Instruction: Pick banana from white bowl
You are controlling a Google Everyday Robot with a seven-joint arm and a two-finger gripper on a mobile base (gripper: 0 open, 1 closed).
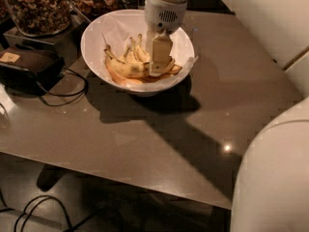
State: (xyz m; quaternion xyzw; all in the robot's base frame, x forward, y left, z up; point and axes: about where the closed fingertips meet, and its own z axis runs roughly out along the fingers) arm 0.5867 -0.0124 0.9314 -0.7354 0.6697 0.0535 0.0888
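Observation:
The white bowl (96, 37) stands at the back of the table, lined with white paper. Several bananas lie in it. The longest, speckled yellow banana (126, 69) curves across the middle. A smoother orange-tinted banana (119, 79) lies under its front edge, and shorter yellow bananas (138, 52) sit behind it. My gripper (160, 62) hangs straight down into the bowl from its white wrist. Its tip rests at the right end of the longest banana and hides that part of the banana.
Glass jars of nuts (36, 6) stand at the back left. A black box (29, 64) with looping cables lies left of the bowl. The brown table's front edge (120, 175) runs across below. My white arm and body (275, 173) fill the right side.

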